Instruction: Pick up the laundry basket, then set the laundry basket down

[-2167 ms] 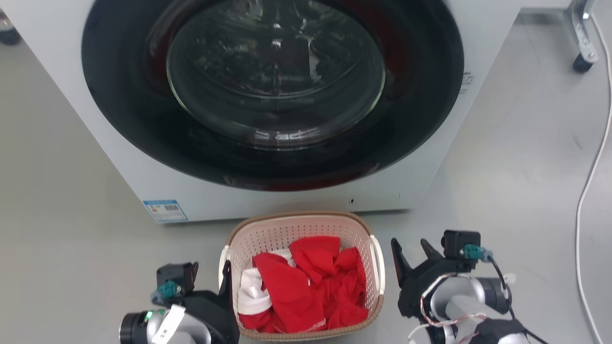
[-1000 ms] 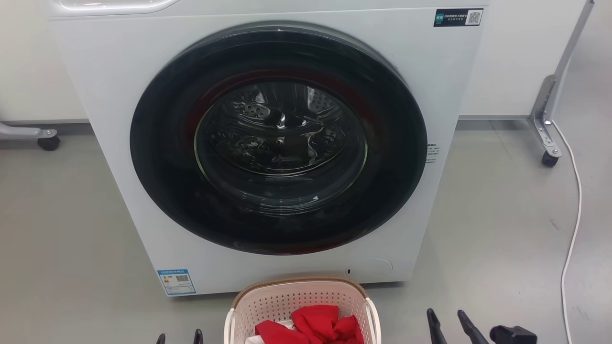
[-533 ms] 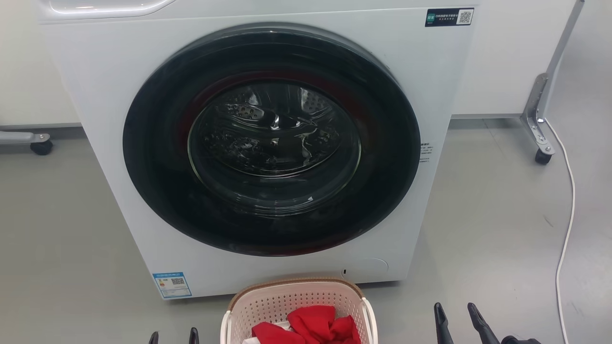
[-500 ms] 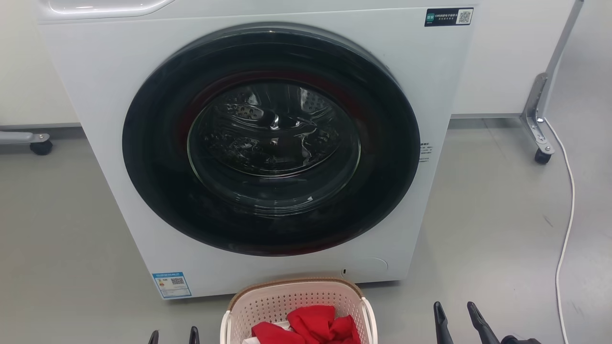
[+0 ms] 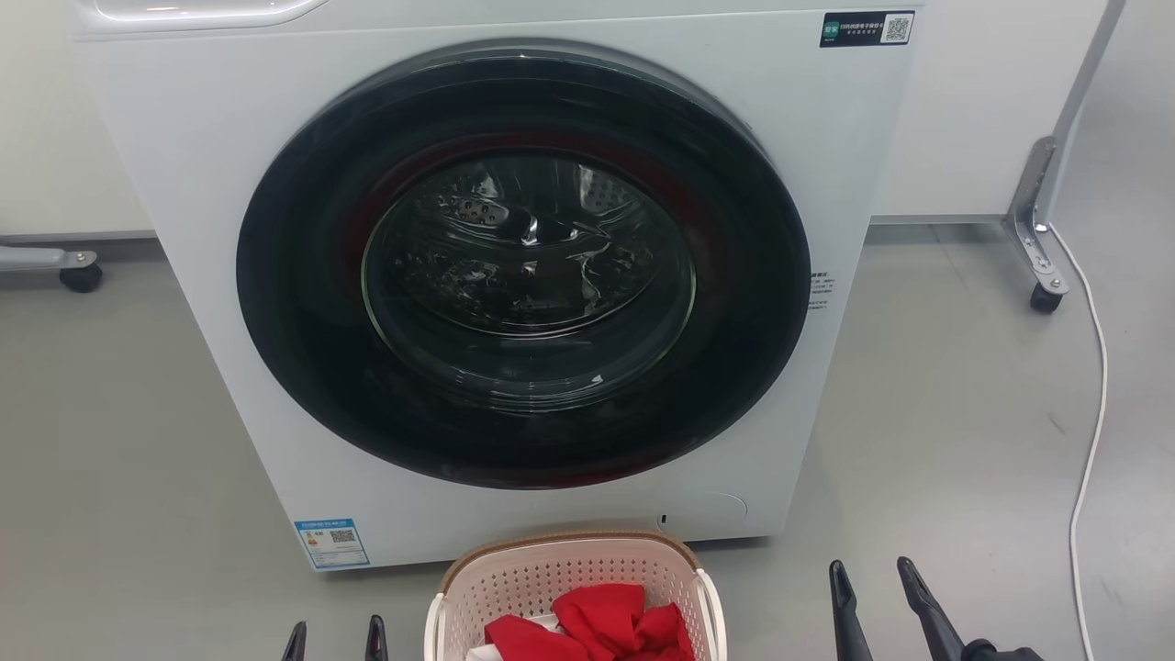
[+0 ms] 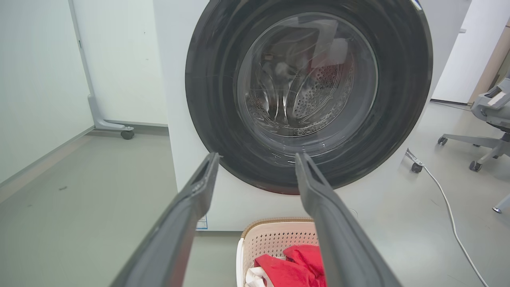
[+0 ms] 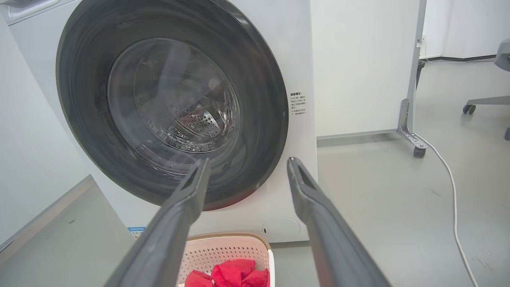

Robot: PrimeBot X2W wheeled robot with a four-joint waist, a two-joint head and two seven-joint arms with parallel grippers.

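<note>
The laundry basket (image 5: 569, 574) stands on the grey floor right in front of the washer, at the head view's bottom edge; it is cream, perforated, brown-rimmed and holds red and white clothes (image 5: 601, 626). My left gripper (image 5: 334, 635) is to its left, only its two fingertips showing, spread apart. My right gripper (image 5: 870, 576) is to its right, open and holding nothing. The left wrist view has the basket (image 6: 275, 245) low between the left gripper's (image 6: 257, 156) fingers. The right wrist view has the basket (image 7: 229, 251) below the open right gripper (image 7: 247, 161).
A white front-loading washer (image 5: 514, 266) with a shut dark round door fills the middle. A white cable (image 5: 1092, 413) runs along the floor at right beside a wheeled frame leg (image 5: 1037, 239). Another caster (image 5: 78, 274) sits at far left. An office chair base (image 6: 484, 141) stands to the right.
The head camera has tilted up since the oldest frame, so the basket and grippers sit lower in view. The left gripper has left the basket's rim. Over the last half second little moved.
</note>
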